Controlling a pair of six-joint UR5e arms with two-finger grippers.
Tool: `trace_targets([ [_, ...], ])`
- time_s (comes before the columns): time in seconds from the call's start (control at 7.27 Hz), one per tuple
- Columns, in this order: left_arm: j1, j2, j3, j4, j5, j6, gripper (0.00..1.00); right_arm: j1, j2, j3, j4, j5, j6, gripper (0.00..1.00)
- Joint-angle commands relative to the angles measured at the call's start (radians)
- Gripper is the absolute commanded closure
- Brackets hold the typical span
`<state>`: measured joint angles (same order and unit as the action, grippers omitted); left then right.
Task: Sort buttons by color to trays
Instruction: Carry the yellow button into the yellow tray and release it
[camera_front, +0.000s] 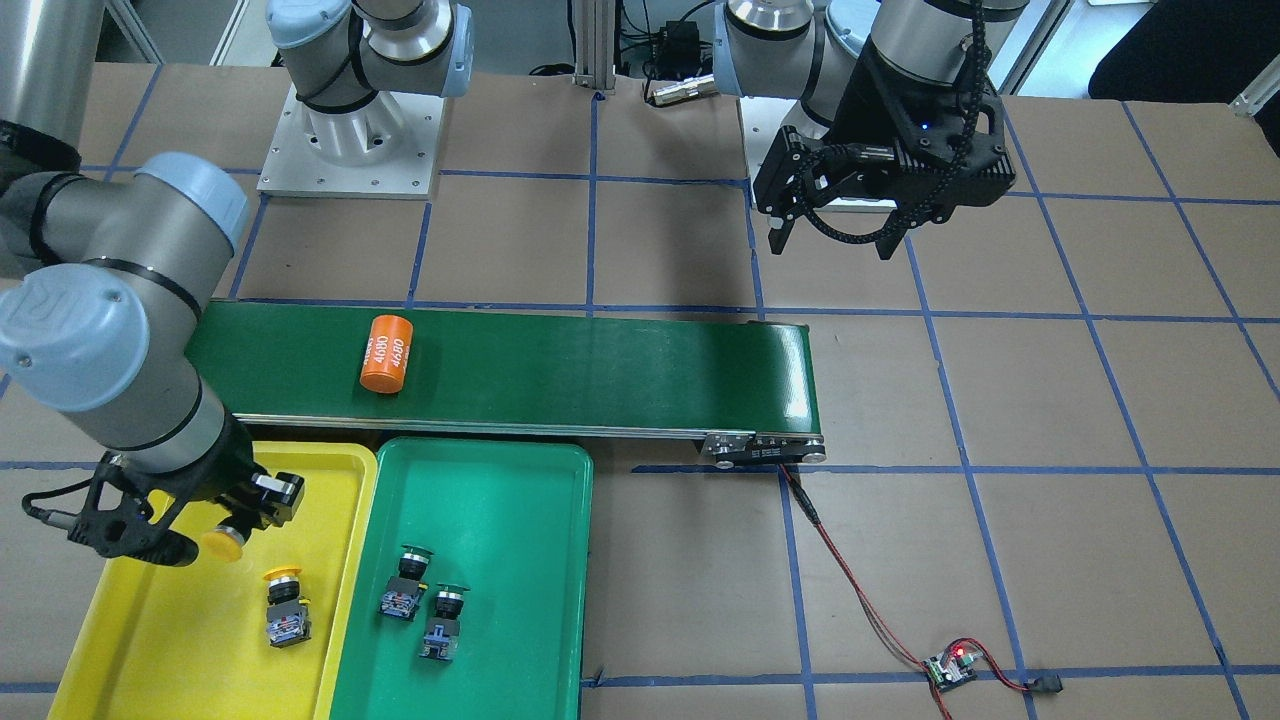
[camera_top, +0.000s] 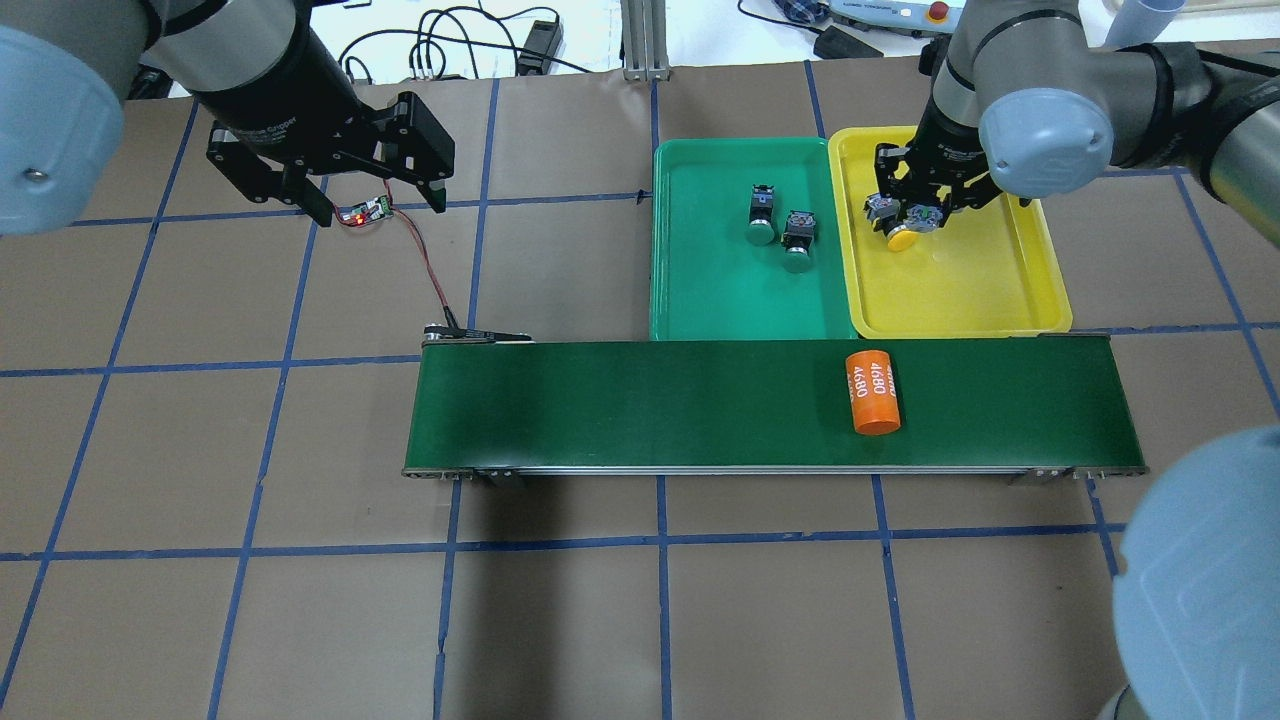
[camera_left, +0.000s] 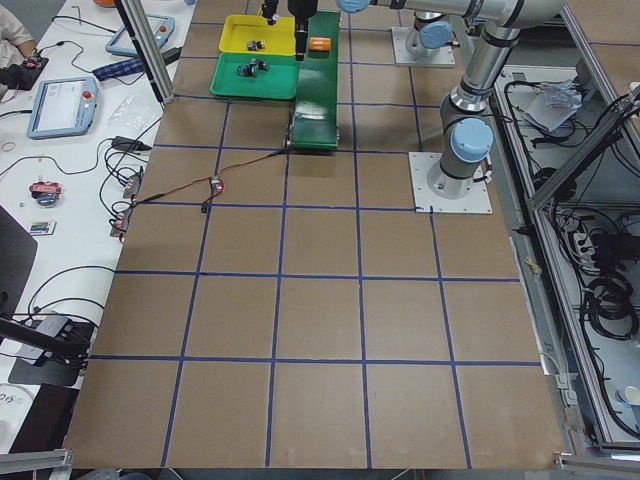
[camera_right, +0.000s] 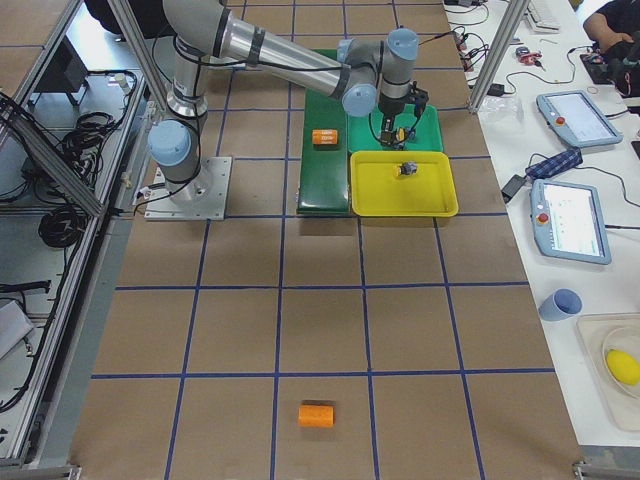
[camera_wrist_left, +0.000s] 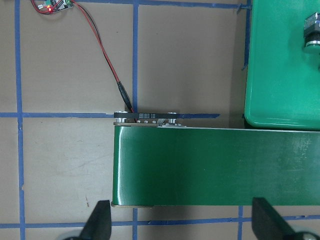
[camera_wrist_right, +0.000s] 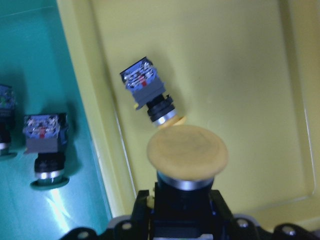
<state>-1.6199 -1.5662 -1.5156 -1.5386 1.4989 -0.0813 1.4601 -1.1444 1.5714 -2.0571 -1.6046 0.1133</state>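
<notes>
My right gripper (camera_front: 215, 525) is shut on a yellow-capped button (camera_wrist_right: 187, 152) and holds it over the yellow tray (camera_front: 150, 640), near the tray's side next to the green tray (camera_front: 520, 560). A second yellow button (camera_front: 285, 605) lies on its side in the yellow tray, close by. Two green-capped buttons (camera_front: 405, 585) (camera_front: 440, 620) lie in the green tray. My left gripper (camera_front: 830, 240) is open and empty, high over the table off the free end of the conveyor belt, far from the trays.
A long dark-green conveyor belt (camera_front: 600, 370) runs beside both trays and carries an orange cylinder (camera_front: 387, 353) marked 4680. A small circuit board (camera_front: 950, 668) with a red wire lies on the table. Another orange cylinder (camera_right: 316, 415) lies far off.
</notes>
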Motion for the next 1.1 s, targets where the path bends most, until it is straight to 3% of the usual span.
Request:
trace_targets([
  [0.0,0.0,0.0,0.0,0.0,0.0,0.0,0.0,-0.038,0.084,-0.005,-0.147,-0.001,-0.089,0.86],
  [0.14,0.0,0.0,0.0,0.002,0.0,0.0,0.0,-0.041,0.112,-0.004,-0.188,-0.003,-0.089,0.44],
  [0.28,0.0,0.0,0.0,0.002,0.0,0.0,0.0,-0.046,0.118,-0.004,-0.186,-0.005,-0.09,0.32],
  [0.41,0.0,0.0,0.0,0.002,0.0,0.0,0.0,-0.047,0.12,0.002,-0.181,-0.006,-0.092,0.09],
  [0.55,0.0,0.0,0.0,0.002,0.0,0.0,0.0,-0.047,0.109,0.002,-0.169,-0.005,-0.09,0.0],
  [0.69,0.0,0.0,0.0,0.002,0.0,0.0,0.0,-0.047,0.082,0.004,-0.155,-0.001,-0.089,0.0],
  [0.96,0.0,0.0,0.0,0.002,-0.002,0.0,0.0,-0.041,-0.12,0.009,0.092,0.011,-0.08,0.0],
])
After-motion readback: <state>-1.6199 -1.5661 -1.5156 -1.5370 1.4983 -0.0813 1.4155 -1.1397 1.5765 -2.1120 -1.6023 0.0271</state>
